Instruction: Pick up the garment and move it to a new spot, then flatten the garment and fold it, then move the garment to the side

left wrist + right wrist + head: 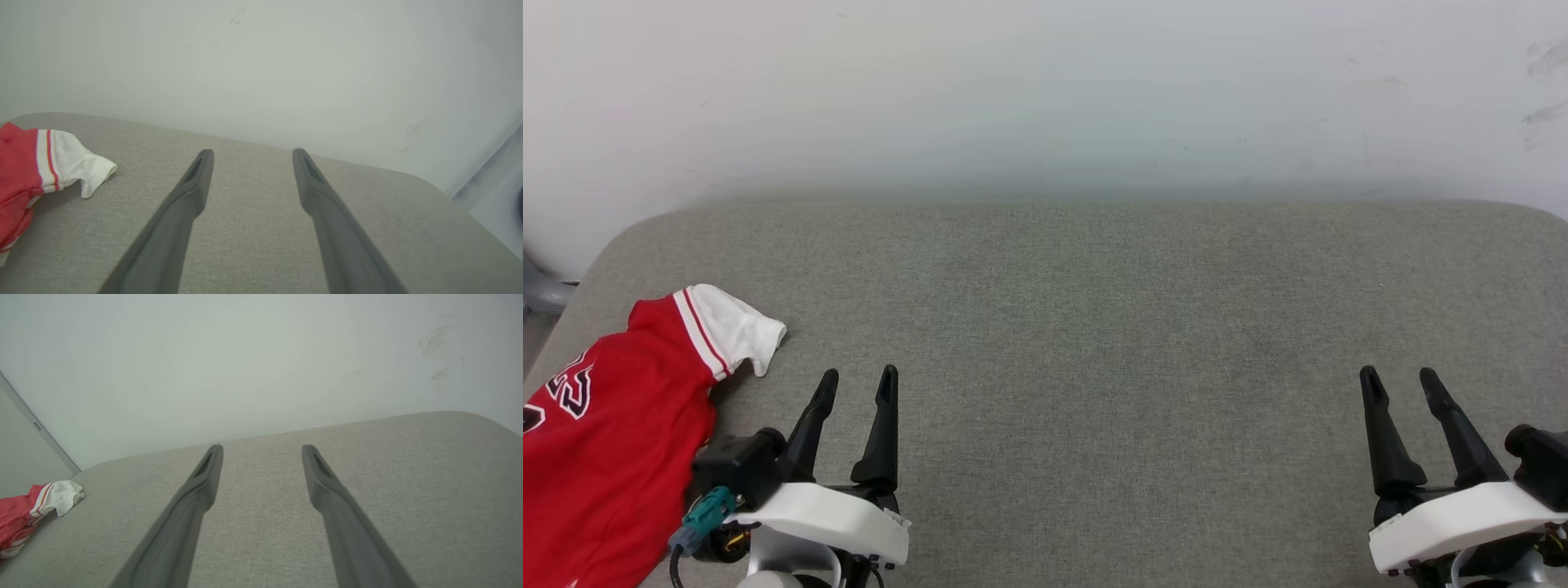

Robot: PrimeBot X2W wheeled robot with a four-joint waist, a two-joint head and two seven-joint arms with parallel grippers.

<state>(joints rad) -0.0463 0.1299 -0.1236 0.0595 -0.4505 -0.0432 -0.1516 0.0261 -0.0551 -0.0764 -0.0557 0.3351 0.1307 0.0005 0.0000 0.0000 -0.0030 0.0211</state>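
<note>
If touching, garment [613, 441] flanks left end effector [859, 377].

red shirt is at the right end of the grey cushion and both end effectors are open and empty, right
Wrong end: the red shirt lies at the left end of the grey cushion, as the head view shows. The left end effector and right end effector are both open and empty.

The garment [613, 425] is looking like soft, matt red and white cloth. The tabletop [1094, 327] is showing coarse, matt grey woven fabric. The left tool [859, 372] and right tool [1398, 372] are showing matt dark plastic.
</note>
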